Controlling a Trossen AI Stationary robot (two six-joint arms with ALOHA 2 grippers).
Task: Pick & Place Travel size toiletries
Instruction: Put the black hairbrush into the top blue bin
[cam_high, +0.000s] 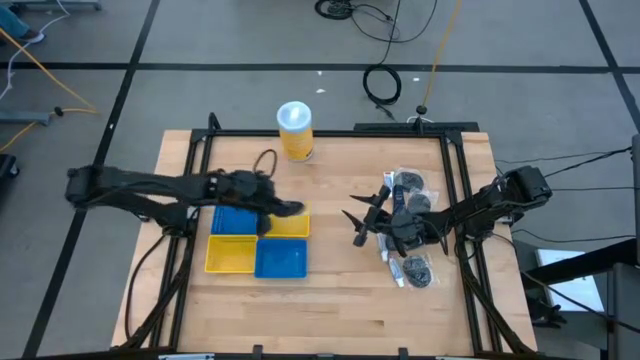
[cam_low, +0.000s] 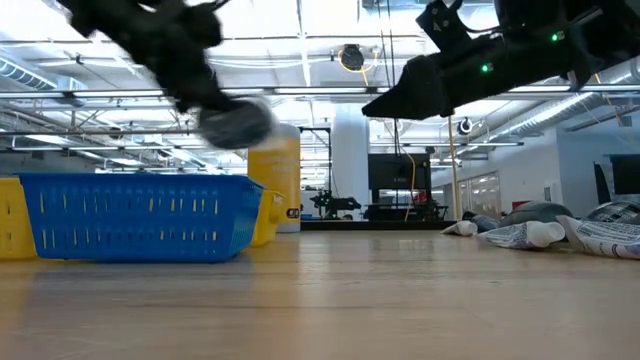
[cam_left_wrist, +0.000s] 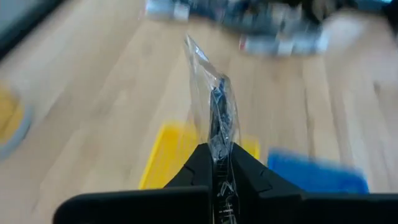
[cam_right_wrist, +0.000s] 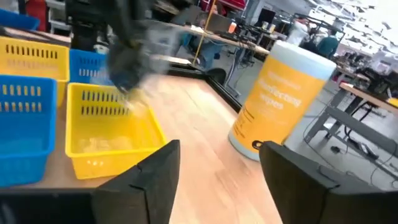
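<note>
1. Overhead view: even, bright light, only soft shadows under the arms on the table (cam_high: 330, 290); sharp except for the motion-smeared left arm and gripper.
2. Low view: strong backlight from ceiling strips, both arms near-silhouette; the wrapped item (cam_low: 235, 123) in the left gripper (cam_low: 215, 110) is motion-smeared, near tabletop soft.
3. Left wrist view: heavy motion blur on the background; the clear wrapper (cam_left_wrist: 214, 106) shows specular glints.
4. Right wrist view: left arm smeared, own fingers (cam_right_wrist: 155, 174) out of focus, yellow canister (cam_right_wrist: 283, 96) slightly soft.

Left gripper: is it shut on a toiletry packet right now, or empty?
Shut on one. In the left wrist view the left gripper pinches a clear-wrapped toiletry packet between closed fingers, above the yellow tray.
</note>
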